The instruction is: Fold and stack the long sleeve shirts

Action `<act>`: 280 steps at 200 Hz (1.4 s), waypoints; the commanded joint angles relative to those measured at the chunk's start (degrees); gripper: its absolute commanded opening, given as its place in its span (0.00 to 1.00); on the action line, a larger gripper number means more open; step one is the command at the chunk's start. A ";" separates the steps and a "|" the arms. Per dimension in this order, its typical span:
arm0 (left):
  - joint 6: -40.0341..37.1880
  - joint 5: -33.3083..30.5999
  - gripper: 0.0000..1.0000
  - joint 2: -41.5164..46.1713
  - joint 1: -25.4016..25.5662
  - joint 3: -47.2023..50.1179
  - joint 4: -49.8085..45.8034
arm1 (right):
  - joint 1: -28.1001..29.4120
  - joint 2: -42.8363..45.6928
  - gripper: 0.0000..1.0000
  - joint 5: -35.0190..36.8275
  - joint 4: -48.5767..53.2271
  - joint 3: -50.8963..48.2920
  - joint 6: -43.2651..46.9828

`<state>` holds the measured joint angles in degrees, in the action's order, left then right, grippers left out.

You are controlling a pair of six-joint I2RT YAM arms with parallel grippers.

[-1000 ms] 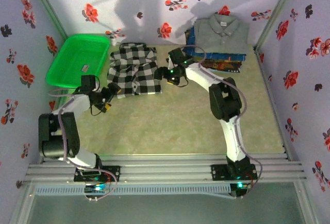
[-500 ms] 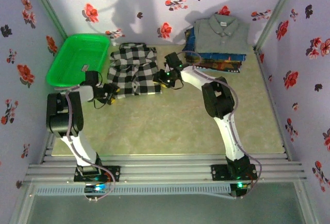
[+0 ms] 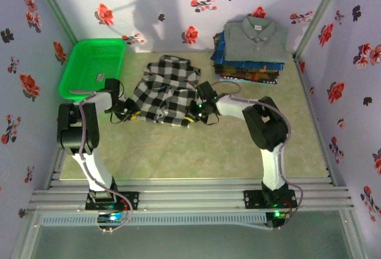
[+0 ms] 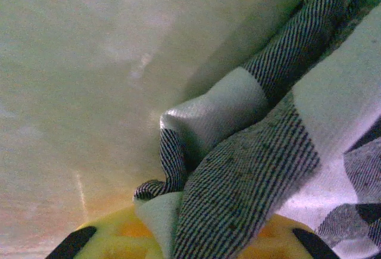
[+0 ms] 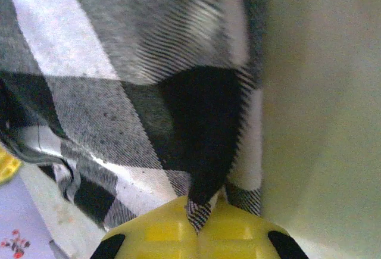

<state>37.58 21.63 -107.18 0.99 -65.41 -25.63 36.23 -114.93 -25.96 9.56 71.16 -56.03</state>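
The black-and-white checked long sleeve shirt [image 3: 166,89] lies rumpled and skewed on the table behind both grippers. My left gripper [image 3: 127,112] is shut on its near left edge. In the left wrist view a fold of striped and white cloth [image 4: 250,164] is pinched between the yellow fingers [image 4: 196,238]. My right gripper [image 3: 194,111] is shut on the near right corner. The right wrist view has the cloth's tip [image 5: 202,152] clamped between the yellow fingers [image 5: 199,220]. A folded grey shirt [image 3: 255,37] tops a stack of blue and dark patterned shirts [image 3: 244,69] at the back right.
A green plastic basket [image 3: 92,62] stands at the back left, close to the left arm. Flowered walls close in three sides. Bare pale green table top [image 3: 196,152] stretches from the shirt to the rails at the near edge.
Both grippers have closed on the checked shirt's near edge. The flat shirt has bunched up and turned, its near edge drawn toward the arms, and the right gripper has come nearer.
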 commanded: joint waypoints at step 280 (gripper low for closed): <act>7.80 3.46 0.86 26.03 6.64 25.75 22.57 | 2.50 0.33 0.08 0.63 38.33 30.15 28.22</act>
<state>41.63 26.41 -79.79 6.02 -41.19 -14.76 38.65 -109.73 -20.93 41.34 99.39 -37.41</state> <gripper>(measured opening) 0.863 0.105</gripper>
